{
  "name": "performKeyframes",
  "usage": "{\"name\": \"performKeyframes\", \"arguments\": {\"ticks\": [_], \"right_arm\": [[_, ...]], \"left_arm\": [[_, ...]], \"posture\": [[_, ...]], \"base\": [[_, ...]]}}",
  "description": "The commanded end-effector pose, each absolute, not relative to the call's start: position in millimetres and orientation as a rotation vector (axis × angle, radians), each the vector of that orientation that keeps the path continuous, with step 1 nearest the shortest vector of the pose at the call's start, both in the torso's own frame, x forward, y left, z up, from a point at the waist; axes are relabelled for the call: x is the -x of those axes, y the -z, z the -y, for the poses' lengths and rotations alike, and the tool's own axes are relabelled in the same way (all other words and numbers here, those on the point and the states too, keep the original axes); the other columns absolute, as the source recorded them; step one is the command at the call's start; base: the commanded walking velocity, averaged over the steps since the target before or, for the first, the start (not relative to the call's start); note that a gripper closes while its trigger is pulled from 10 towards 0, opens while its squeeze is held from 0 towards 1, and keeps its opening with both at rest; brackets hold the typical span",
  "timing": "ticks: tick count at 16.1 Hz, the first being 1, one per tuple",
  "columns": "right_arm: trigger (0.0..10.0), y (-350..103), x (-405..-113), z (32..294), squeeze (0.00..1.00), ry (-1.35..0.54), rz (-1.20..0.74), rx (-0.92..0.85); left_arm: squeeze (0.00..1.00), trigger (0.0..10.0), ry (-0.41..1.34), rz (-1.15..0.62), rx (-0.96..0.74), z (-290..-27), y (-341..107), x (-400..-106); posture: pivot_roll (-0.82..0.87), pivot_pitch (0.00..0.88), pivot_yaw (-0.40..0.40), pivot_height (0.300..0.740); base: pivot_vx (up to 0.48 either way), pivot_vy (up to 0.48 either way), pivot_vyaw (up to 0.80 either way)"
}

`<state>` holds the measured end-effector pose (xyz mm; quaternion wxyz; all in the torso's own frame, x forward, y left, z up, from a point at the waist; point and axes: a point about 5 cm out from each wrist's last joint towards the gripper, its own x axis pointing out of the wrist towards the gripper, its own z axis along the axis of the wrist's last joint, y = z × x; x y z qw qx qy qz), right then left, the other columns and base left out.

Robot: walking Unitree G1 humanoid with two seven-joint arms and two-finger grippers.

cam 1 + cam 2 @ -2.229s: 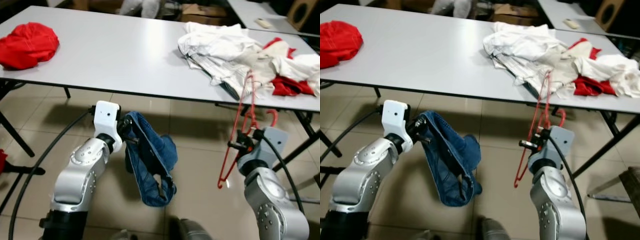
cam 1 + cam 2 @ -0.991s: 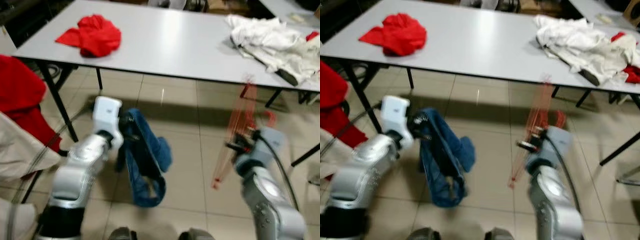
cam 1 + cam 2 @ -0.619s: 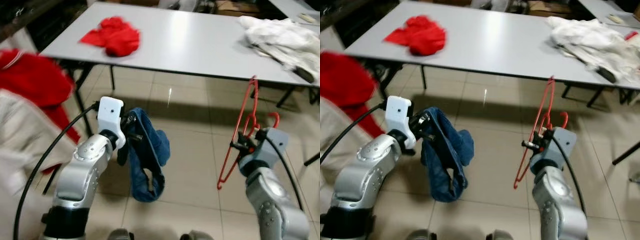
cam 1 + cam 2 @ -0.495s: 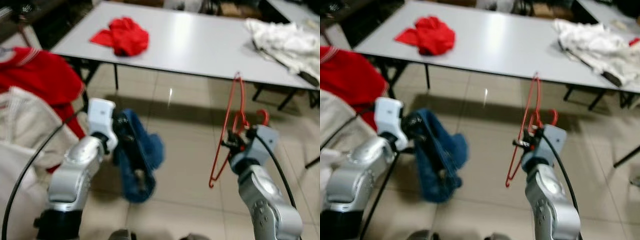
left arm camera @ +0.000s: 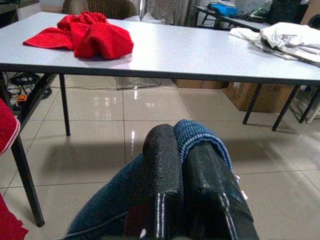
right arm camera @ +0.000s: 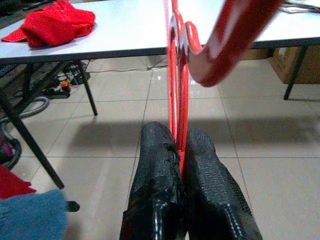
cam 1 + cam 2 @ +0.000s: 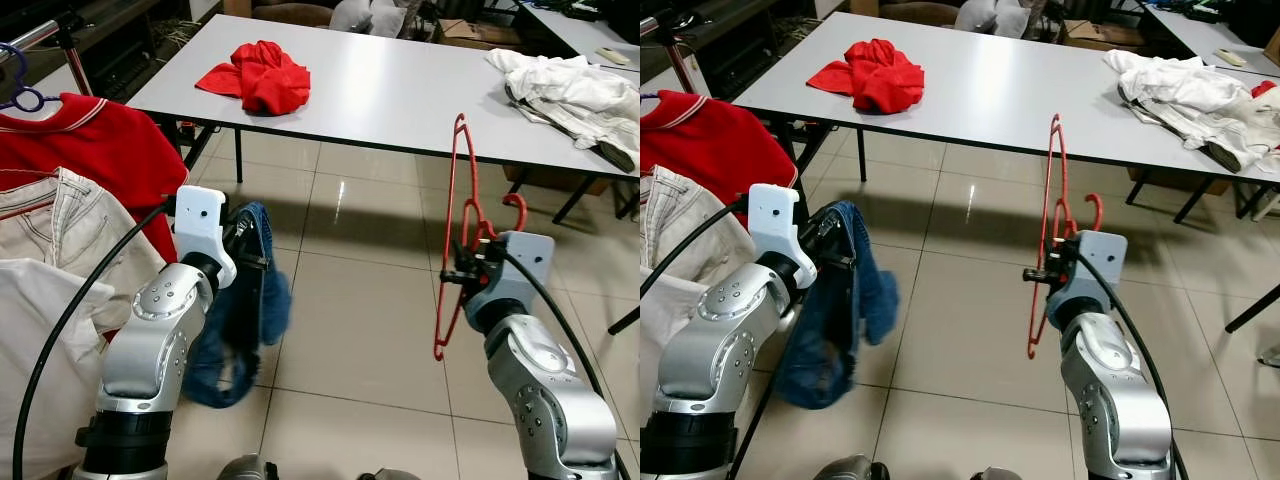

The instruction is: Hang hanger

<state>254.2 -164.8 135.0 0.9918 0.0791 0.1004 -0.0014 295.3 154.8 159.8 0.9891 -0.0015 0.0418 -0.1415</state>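
Right wrist view shows the right gripper (image 6: 181, 150) clenched on the thin red plastic hanger (image 7: 458, 240), which stands upright above the tiled floor (image 7: 350, 300), its curved hook above the fingers at about 1 o'clock. At 9 o'clock the left gripper (image 5: 182, 155) pinches the blue denim jeans (image 7: 245, 310), which hang down. Toward 12 o'clock stands the long grey table (image 7: 400, 90) with a crumpled red cloth (image 7: 256, 74); white clothes (image 7: 570, 80) lie at 2 o'clock. Red and beige garments (image 7: 80, 200) hang at 10 o'clock.
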Motion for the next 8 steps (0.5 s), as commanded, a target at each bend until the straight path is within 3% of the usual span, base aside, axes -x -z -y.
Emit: {"name": "performKeyframes", "arguments": {"ticks": [1,2,4,8], "right_arm": [[0.0,-137.9,-256.2,165.0,0.0,-0.01,-0.189,-0.162],[0.0,-137.3,-256.4,163.5,0.0,-0.031,-0.196,-0.163],[10.0,-135.7,-257.2,164.0,0.0,-0.038,-0.214,-0.125],[10.0,-137.1,-260.1,167.0,0.0,-0.039,-0.209,-0.099]], "left_arm": [[0.0,10.0,0.286,-0.035,-0.006,-151.9,-169.2,-298.4],[0.0,10.0,0.285,-0.03,-0.009,-151.1,-169.7,-299.1],[0.0,10.0,0.283,-0.02,-0.004,-149.6,-171.3,-300.3],[0.0,10.0,0.291,-0.015,-0.002,-148.1,-171.2,-302.5]], "posture": [[0.01,0.0,-0.062,0.74],[0.01,0.0,-0.066,0.74],[0.0,0.0,-0.07,0.74],[-0.01,0.0,-0.065,0.74]], "base": [[0.27,0.0,0.0],[0.274,0.0,0.0],[0.285,0.0,0.0],[0.338,0.0,0.0]]}}
